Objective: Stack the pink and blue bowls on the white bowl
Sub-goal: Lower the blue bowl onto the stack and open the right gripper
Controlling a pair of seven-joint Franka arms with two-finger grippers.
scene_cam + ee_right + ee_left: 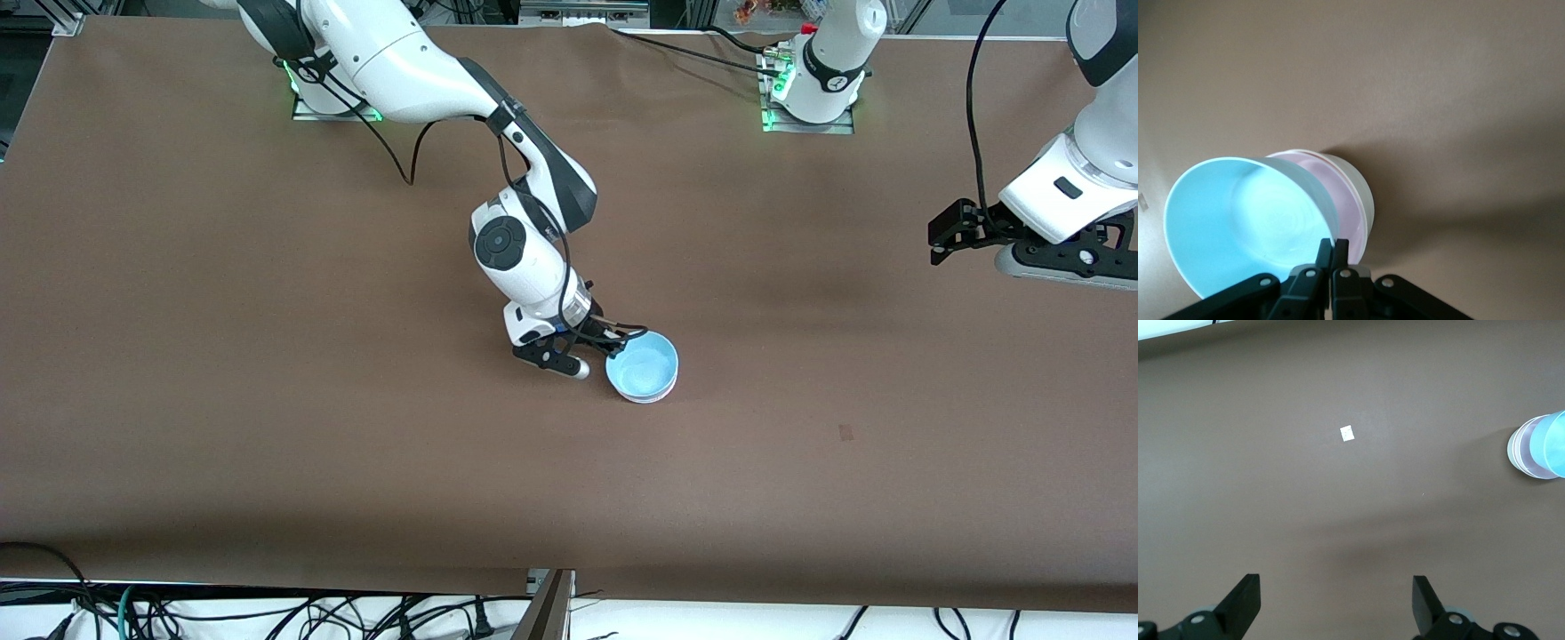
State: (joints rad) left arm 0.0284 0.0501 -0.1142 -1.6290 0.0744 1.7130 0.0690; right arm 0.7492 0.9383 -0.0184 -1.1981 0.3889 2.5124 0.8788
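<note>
The blue bowl (642, 364) (1245, 220) is tilted, and my right gripper (629, 334) (1335, 248) is shut on its rim. It leans into the pink bowl (1350, 213), which sits nested in the white bowl (1363, 190) on the table's middle. From the front camera only a pale edge of the lower bowls (651, 396) shows under the blue one. My left gripper (939, 238) (1336, 600) waits open over the left arm's end of the table, with nothing between its fingers. In the left wrist view the bowl stack (1538, 447) shows far off.
A small pale tape mark (845, 432) (1347, 434) lies on the brown table, nearer the front camera than the bowls. Loose cables (356, 613) run below the table's front edge. The right arm's cable (411, 169) hangs over the table.
</note>
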